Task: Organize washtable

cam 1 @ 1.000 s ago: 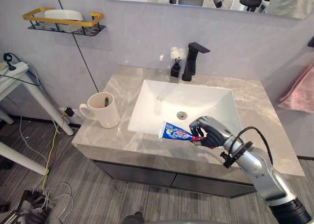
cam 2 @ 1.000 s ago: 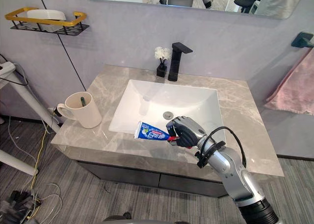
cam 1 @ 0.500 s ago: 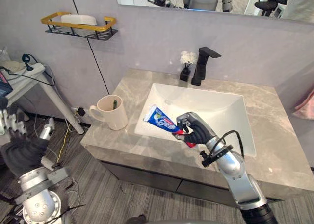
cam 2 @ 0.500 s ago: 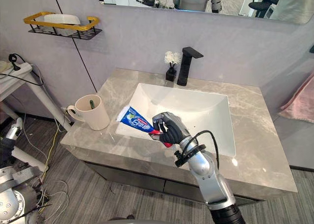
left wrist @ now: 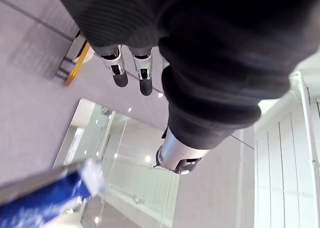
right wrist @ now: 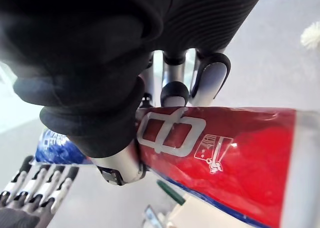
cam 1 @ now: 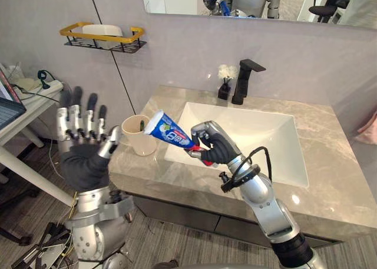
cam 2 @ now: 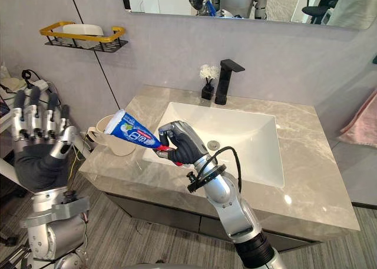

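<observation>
My right hand (cam 1: 217, 148) is shut on the red end of a blue and white toothpaste tube (cam 1: 171, 130), and the thumb presses on that red end (right wrist: 215, 143). The tube is held in the air over the counter's left part, its flat end slanting up and left, just above a beige mug (cam 1: 139, 140). A dark green toothbrush (cam 1: 141, 125) stands in the mug. My left hand (cam 1: 82, 163) is raised to the left of the counter, off its edge, palm toward me and open, its fingers (left wrist: 120, 68) straight and holding nothing.
A white basin (cam 1: 253, 133) is sunk in the grey marble counter (cam 1: 330, 181). Behind it stand a black faucet (cam 1: 242, 80) and a small black vase of white flowers (cam 1: 224, 83). A gold-railed wall shelf (cam 1: 101, 36) carries a white dish. A white table (cam 1: 23, 98) stands at left.
My right hand has carried the tube up and to the left, from the basin's front rim to above the mug. My left hand has risen beside the counter with fingers spread. The camera has shifted.
</observation>
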You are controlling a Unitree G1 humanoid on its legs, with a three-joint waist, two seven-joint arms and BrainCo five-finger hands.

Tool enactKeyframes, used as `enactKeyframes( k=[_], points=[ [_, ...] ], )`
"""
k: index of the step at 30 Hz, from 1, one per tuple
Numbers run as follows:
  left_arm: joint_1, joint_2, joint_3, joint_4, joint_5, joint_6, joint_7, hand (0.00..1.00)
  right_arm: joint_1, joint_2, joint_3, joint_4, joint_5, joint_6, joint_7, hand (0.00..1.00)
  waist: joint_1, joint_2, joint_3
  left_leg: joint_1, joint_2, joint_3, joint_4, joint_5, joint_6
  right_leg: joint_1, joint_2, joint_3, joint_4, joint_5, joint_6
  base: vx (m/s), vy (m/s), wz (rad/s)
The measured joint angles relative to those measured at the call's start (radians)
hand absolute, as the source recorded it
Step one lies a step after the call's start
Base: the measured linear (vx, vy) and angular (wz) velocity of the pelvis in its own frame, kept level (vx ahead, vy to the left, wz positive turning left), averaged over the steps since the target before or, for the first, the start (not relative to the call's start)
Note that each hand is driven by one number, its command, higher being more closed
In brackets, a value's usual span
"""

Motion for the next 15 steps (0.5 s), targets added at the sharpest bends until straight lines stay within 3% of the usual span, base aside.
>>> enactKeyframes(
  k=[4,15],
  points=[
    [-0.062,0.028,-0.112,0.014,-0.055,0.018,-0.012,0.0,-0.051,0.018,0.041,0.008,-0.002,0.005,-0.02,1.0,-0.001,0.002,-0.001,0.012,0.002,0.001,-0.046,0.037,-0.001,-0.013,0.002,-0.001,0.0,-0.001,0.0,-0.09,-0.021,0.03],
    [-0.093,0.058,-0.233,0.093,-0.093,0.027,0.003,0.0,-0.09,0.027,0.07,0.021,-0.019,0.005,-0.058,1.0,-0.001,0.003,-0.016,0.018,0.003,0.005,-0.054,0.045,-0.002,-0.014,0.004,0.005,-0.005,0.001,0.001,-0.02,-0.007,-0.02]
  ],
)
